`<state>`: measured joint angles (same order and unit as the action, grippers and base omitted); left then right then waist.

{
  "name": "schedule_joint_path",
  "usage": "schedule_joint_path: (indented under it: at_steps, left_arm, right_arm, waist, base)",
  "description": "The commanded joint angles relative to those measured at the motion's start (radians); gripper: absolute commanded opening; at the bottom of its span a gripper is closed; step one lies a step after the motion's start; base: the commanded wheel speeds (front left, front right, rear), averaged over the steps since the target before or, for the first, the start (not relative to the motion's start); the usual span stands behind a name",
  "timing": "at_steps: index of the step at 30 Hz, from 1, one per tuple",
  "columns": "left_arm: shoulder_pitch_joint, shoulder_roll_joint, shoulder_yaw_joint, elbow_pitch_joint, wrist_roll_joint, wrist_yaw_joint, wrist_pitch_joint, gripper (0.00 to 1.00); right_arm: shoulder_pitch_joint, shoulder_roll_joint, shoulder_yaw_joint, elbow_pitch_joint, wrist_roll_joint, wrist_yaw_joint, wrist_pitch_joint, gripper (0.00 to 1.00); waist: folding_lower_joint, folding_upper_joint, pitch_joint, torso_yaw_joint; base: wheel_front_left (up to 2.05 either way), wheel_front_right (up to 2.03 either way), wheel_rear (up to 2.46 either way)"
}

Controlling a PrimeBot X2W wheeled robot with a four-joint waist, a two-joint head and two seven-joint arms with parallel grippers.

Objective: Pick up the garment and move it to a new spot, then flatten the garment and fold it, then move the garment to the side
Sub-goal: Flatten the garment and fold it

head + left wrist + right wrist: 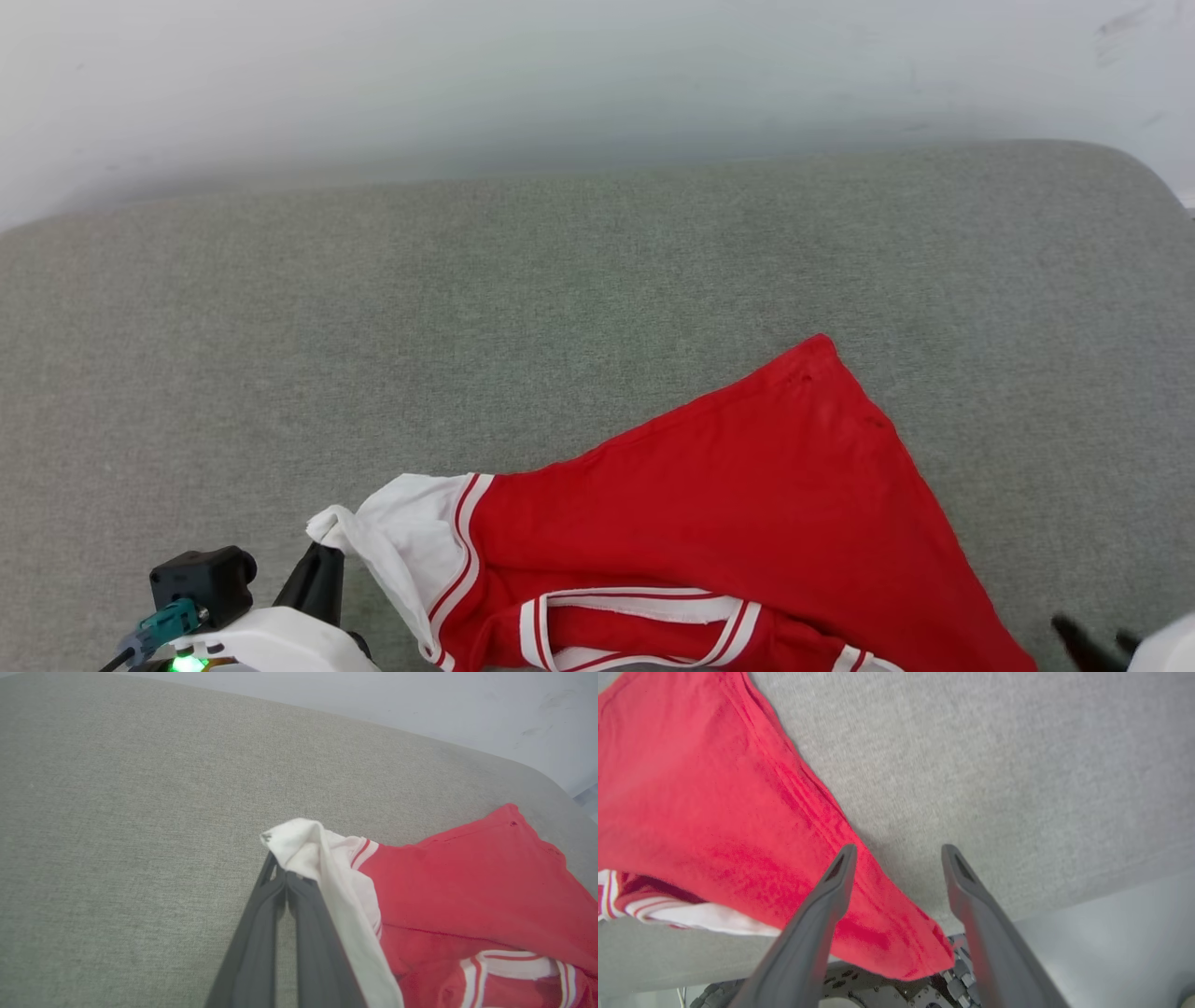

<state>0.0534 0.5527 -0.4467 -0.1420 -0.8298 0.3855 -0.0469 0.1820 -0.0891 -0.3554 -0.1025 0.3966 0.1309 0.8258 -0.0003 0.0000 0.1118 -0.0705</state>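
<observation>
In the head view the red shirt [728,504] lies across the lower middle and lower right of the frame on a grey cushion [373,327], one red corner pointing up toward the pale wall [560,75] and its striped collar down at the bottom edge. At the lower left the left gripper [322,560] reaches up to the shirt's white sleeve [392,532], whose tip is bunched right at the fingers. At the lower right corner the dark tips of the right gripper [1088,644] just show, beside the shirt's edge; from here I cannot tell how its jaws stand. In the left wrist view the left gripper [280,879] has its jaws pressed together on the sleeve [303,844] - the white cloth is pinched at the tips and drapes down the right of the fingers, with the red body of the shirt [467,891] spread over the right half of the frame. In the right wrist view the right gripper [896,854] has its jaws spread wide with nothing between them - the shirt [691,788] fills the upper left, its red edge running under the left finger down to a corner that hangs past the cushion's edge [1064,788] at the bottom middle, with pale floor [1111,942] at the lower right.
</observation>
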Motion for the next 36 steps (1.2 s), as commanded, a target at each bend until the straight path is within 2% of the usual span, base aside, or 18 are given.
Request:
schedule_joint_path:
  at_steps: [1, 6, 10, 12, 19, 24, 29, 34, 35, 36]
  left_arm:
    - [-0.009, 0.005, 0.000, -0.004, 0.006, -0.005, 0.001, 0.00]
    - [-0.037, 0.011, -0.002, -0.014, 0.015, -0.007, 0.004, 0.00]
    - [-0.085, 0.000, -0.016, -0.026, 0.032, -0.019, 0.003, 0.00]
    - [-0.116, -0.008, -0.023, -0.033, 0.038, -0.031, 0.004, 0.00]
    - [-0.210, -0.018, -0.041, -0.044, 0.070, -0.058, 0.001, 0.00]
    - [-0.258, -0.034, -0.057, -0.040, 0.090, -0.071, -0.008, 0.00]
    - [-0.278, -0.046, -0.058, -0.026, 0.091, -0.073, -0.016, 0.00]
    - [-0.285, -0.051, -0.060, -0.012, 0.088, -0.077, -0.022, 0.00]
    - [-0.286, -0.053, -0.061, -0.009, 0.086, -0.078, -0.023, 0.00]
    - [-0.288, -0.055, -0.060, -0.006, 0.085, -0.078, -0.025, 0.00]
  right_arm:
    - [-0.040, -0.014, 0.007, 0.001, -0.005, 0.000, -0.045, 1.00]
    - [-0.177, -0.050, 0.043, 0.057, -0.022, 0.000, -0.239, 1.00]
    - [-0.301, -0.079, 0.092, 0.134, -0.005, 0.000, -0.292, 1.00]
    - [-0.363, -0.100, 0.129, 0.170, 0.015, -0.001, -0.258, 1.00]
    - [-0.587, -0.138, 0.216, 0.278, 0.010, -0.001, -0.028, 1.00]
    - [-0.698, -0.148, 0.283, 0.330, 0.001, -0.001, 0.056, 1.00]
    - [-0.745, -0.144, 0.342, 0.408, 0.015, 0.000, 0.111, 1.00]
    - [-0.723, -0.124, 0.357, 0.504, 0.025, 0.000, 0.229, 0.99]
    - [-0.723, -0.123, 0.358, 0.505, 0.022, 0.000, 0.234, 0.37]
    - [-0.727, -0.118, 0.352, 0.505, 0.027, 0.000, 0.229, 0.00]
  waist:
    - [0.0003, 0.0000, 0.007, 0.004]
    - [0.0003, 0.0000, 0.044, 0.021]
    - [0.0003, 0.0000, 0.094, 0.052]
    - [0.0003, 0.0000, 0.124, 0.069]
    - [0.0003, 0.0000, 0.227, 0.117]
    - [0.0003, 0.0000, 0.284, 0.150]
    - [0.0003, 0.0000, 0.313, 0.160]
    - [0.0003, 0.0000, 0.322, 0.163]
    - [0.0003, 0.0000, 0.322, 0.163]
    - [0.0003, 0.0000, 0.322, 0.163]
  base:
    - [0.00, 0.00, 0.00]
    - [0.00, 0.00, 0.00]
    - [0.00, 0.00, 0.00]
    - [0.00, 0.00, 0.00]
    - [0.00, 0.00, 0.00]
    - [0.00, 0.00, 0.00]
    - [0.00, 0.00, 0.00]
    - [0.00, 0.00, 0.00]
    - [0.00, 0.00, 0.00]
    - [0.00, 0.00, 0.00]
